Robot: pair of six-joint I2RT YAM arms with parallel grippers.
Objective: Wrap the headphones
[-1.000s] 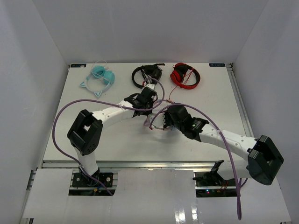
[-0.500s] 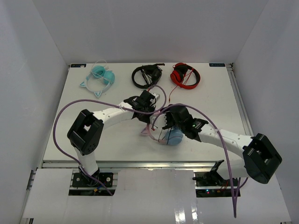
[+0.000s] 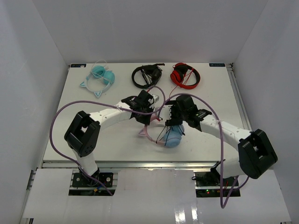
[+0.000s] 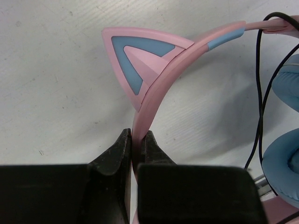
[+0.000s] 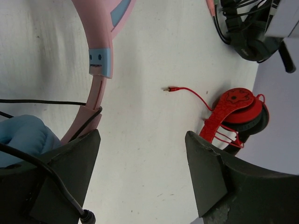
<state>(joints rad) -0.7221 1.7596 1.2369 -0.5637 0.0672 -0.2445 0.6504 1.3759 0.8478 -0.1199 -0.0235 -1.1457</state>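
Overhead view of a white table [image 3: 93, 135] with two robot arms reaching in from its near edge. The headphones [image 3: 168, 137], a pink cat-ear band with light blue cups, lie toward 6 o'clock from the table's middle, close to the near edge. The left gripper [image 4: 135, 144] has its fingers pinched tight on the pink headband [image 4: 154, 98], just below one cat ear [image 4: 140, 60]. The thin black cable [image 4: 258, 93] hangs in loose loops beside a blue ear cup [image 4: 285, 163], at 3 o'clock from that pinch. The right gripper [image 5: 142, 140] hovers at 1 o'clock from the cups with its fingers spread wide and nothing between them. A strand of cable drapes over its left finger [image 5: 60, 186]. The step in hand looks like catching the cable to wind it. To do it well, the left pinch should probably hold the band steady. The right fingers would best close on the cable near the cup, then lead it round in even turns with light tension, so the headphones do not drag. Along the far edge lie teal headphones [image 3: 99, 77] at 10 o'clock, black headphones [image 3: 145, 74] at 12 and red headphones [image 3: 184, 74] at 1, well apart from the work.
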